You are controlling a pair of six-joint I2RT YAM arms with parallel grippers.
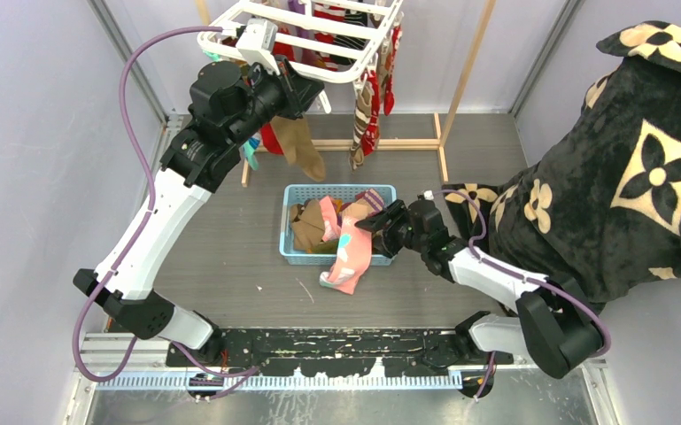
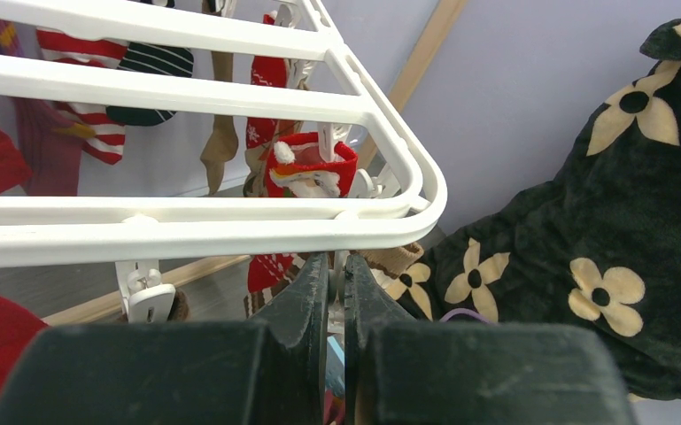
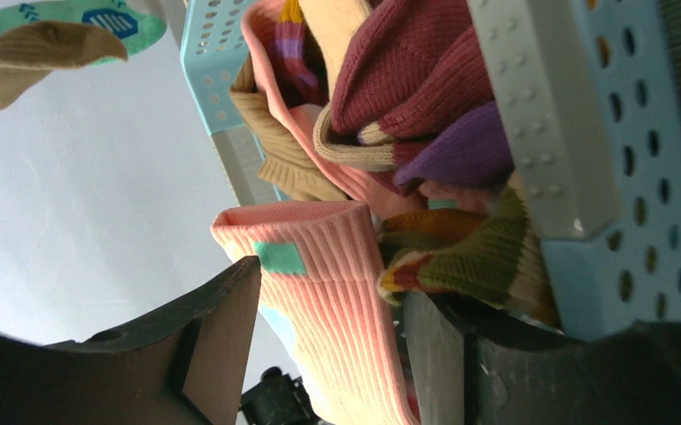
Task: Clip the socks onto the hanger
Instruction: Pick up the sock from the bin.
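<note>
Well, the pink sock I want lies draped over the basket's near wall, toe down on the table, cuff up among the other socks. My right gripper is spread, one finger either side of that ribbed cuff, and I see no pinch on it yet. It should be light, soft and limp. The ribbing ought to give good purchase, so I would take both layers at the cuff and let the rest dangle, though tangled neighbours may come along. My left gripper is pressed together just under the hanger's rim; whether a clip sits between the fingers I cannot tell. The table is dark grey and finely grooved. Pale walls stand close, and a flowered blanket crowds my right arm.
</note>
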